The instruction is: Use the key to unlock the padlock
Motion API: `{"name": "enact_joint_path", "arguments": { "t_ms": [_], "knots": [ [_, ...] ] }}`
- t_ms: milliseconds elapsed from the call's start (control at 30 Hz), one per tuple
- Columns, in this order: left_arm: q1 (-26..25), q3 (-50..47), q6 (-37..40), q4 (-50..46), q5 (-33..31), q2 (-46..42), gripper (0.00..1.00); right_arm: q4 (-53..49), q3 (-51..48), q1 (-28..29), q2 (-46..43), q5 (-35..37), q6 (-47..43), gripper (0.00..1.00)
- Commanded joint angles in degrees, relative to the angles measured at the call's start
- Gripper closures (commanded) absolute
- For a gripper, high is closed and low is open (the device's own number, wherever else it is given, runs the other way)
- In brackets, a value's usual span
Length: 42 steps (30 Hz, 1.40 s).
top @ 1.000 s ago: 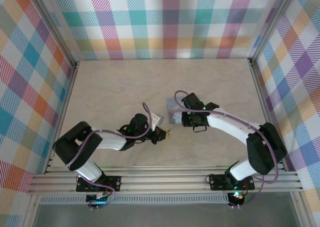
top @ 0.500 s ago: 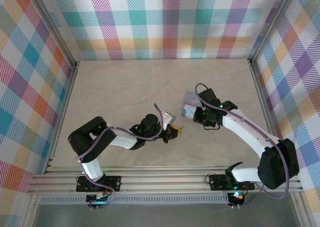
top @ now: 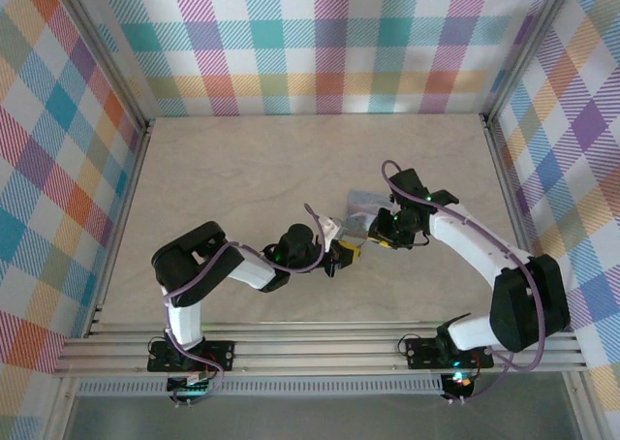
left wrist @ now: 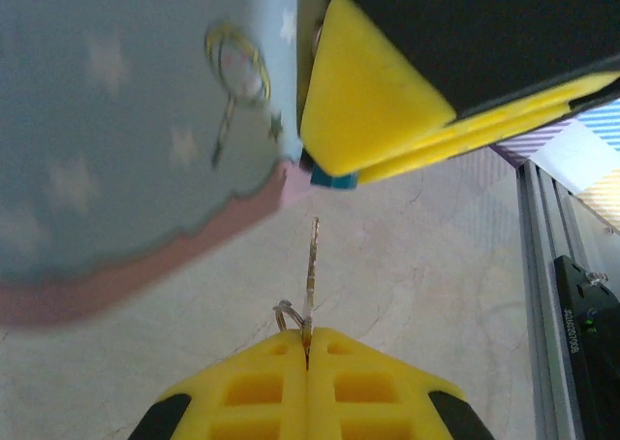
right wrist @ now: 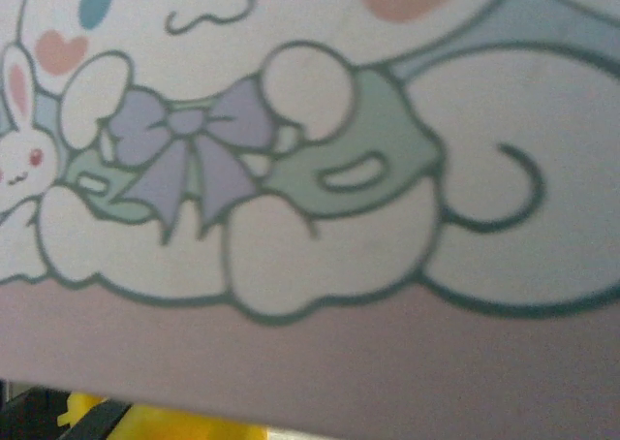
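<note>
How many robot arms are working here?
2. The left arm, at lower left, pinches the key; the right arm, at lower right, holds the padlock.

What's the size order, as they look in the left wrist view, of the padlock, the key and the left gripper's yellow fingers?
1. padlock, largest
2. left gripper's yellow fingers; cropped by the frame and nearest the lens, so their place behind the padlock is unsure
3. key, plainly the smallest

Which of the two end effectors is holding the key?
The left end effector: it is shut on the thin key. The right end effector grips the pale blue padlock instead.
</note>
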Motion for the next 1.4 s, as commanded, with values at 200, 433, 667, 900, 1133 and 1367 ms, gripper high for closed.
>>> {"name": "enact_joint_path", "arguments": {
  "t_ms": [200, 433, 667, 900, 1133, 1367],
  "knots": [
    [-1.16, 0.83, -0.73, 7.33, -2.34, 2.86, 1.0, -2.33, 4.62, -0.25, 1.44, -0.79, 1.32, 1.0],
    [-1.16, 1.34, -1.34, 8.76, -1.67, 4.4, 1.0, -1.91, 4.75, -0.24, 1.35, -1.49, 1.07, 1.0],
    [-1.16, 2.11, -3.05, 10.62, -0.25, 5.9, 1.0, 0.16, 4.33, -0.26, 1.89, -3.91, 0.93, 1.0],
    [-1.16, 2.35, -4.41, 12.2, 0.37, 6.31, 1.0, 1.09, 3.47, -0.26, 1.38, -4.48, 0.8, 1.0],
    [-1.34, 2.71, -5.39, 13.21, 0.55, 6.62, 1.0, 1.12, 3.17, -0.26, 0.94, -4.37, 0.63, 1.0],
    [-1.34, 2.19, -6.22, 14.89, 0.04, 6.62, 1.0, 1.18, 2.9, -0.26, 1.09, -4.18, 0.47, 1.0]
  ]
}}
